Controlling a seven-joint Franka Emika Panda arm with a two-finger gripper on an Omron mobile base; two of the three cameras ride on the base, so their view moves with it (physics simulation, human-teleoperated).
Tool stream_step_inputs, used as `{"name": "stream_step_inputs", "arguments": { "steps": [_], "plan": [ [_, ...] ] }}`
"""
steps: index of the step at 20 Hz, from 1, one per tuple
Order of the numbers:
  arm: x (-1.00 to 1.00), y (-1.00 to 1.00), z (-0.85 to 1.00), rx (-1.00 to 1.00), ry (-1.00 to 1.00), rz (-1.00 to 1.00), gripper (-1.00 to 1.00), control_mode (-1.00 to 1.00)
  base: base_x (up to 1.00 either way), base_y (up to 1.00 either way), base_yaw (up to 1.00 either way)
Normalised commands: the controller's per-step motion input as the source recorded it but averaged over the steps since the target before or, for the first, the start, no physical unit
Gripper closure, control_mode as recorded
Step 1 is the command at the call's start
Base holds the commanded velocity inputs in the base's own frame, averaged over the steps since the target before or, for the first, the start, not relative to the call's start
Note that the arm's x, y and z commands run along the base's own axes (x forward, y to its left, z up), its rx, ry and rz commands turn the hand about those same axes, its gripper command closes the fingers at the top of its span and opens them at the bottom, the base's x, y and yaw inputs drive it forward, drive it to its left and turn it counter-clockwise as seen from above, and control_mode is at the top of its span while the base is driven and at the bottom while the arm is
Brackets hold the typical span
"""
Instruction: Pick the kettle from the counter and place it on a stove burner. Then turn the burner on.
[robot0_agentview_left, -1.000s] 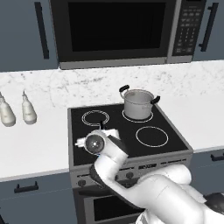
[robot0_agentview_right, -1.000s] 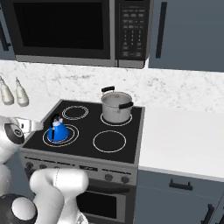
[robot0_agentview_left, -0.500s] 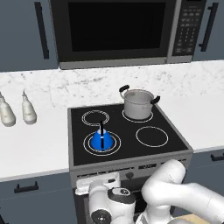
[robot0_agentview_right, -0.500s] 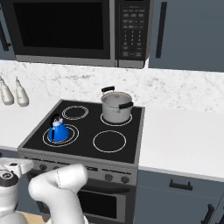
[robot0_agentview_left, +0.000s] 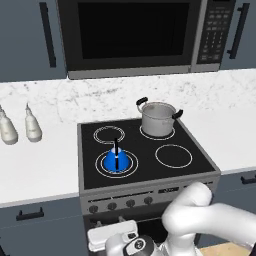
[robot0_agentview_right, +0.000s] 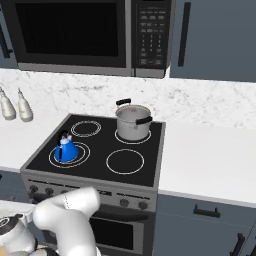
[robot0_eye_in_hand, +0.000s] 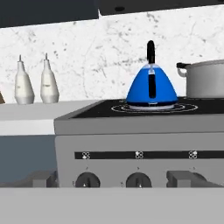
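A white marble surface (robot0_agentview_left: 45, 170) runs along the wall under a microwave (robot0_agentview_left: 132, 37). The small blue kettle (robot0_agentview_left: 116, 160) stands upright on the near left burner (robot0_agentview_left: 131, 163). I cannot tell how the fingers are set.

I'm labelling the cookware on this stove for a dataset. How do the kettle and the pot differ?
The kettle is bright blue and cone-shaped; the pot is steel and cylindrical. The kettle is smaller than the pot. The kettle has one thin black handle arching over its top; the pot has two black side handles. The kettle sits on the front-left burner, the pot on a rear one. Both stand upright on the black cooktop.
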Motion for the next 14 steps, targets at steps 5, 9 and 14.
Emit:
{"name": "stream_step_inputs", "arguments": {
  "steps": [5,9,14],
  "plan": [
    [0.46,0.66,-0.18,0.00,0.00,-0.05,-1.00,-1.00,0.00,0.00,0.00],
    [0.21,0.26,-0.25,0.00,0.00,0.00,-1.00,-1.00,0.00,0.00,0.00],
    [0.04,0.09,-0.54,0.00,0.00,0.00,-1.00,-1.00,0.00,0.00,0.00]
  ]
}}
